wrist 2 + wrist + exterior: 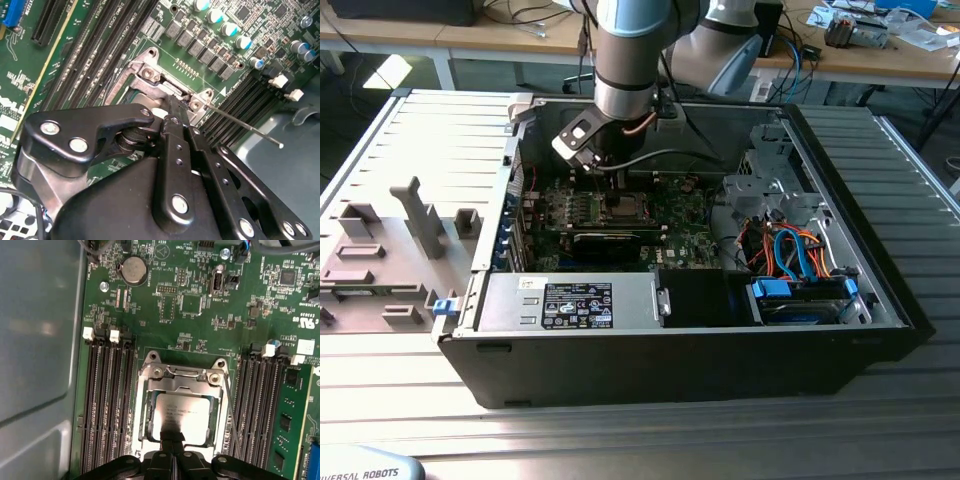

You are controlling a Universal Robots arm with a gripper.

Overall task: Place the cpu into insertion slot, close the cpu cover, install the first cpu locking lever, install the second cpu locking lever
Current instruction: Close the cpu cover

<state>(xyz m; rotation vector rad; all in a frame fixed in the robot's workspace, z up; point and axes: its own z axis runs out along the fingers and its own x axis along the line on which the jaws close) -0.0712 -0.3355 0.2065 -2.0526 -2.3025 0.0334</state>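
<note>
The cpu (187, 407), a silvery-grey square chip, lies flat in the insertion slot (141, 412) on the green motherboard. The cpu cover (184, 384), a thin metal frame, lies down around the chip, whose top shows through its window. My gripper (172, 434) is shut with nothing between its fingers, its tips resting at the chip's edge. In the second wrist view the gripper (176, 107) reaches the hinge end of the slot. A thin locking lever (245, 126) sticks out free from the socket over the memory slots. In the exterior view the gripper (612, 182) hangs just over the slot (620, 207).
Long black memory slots (107, 400) flank the socket, with a green memory stick (295, 430) on one side. A coin battery (134, 268) and the case wall (40, 340) are close. A black card (610, 240), power supply (570, 300) and drive cage (800, 295) fill the case.
</note>
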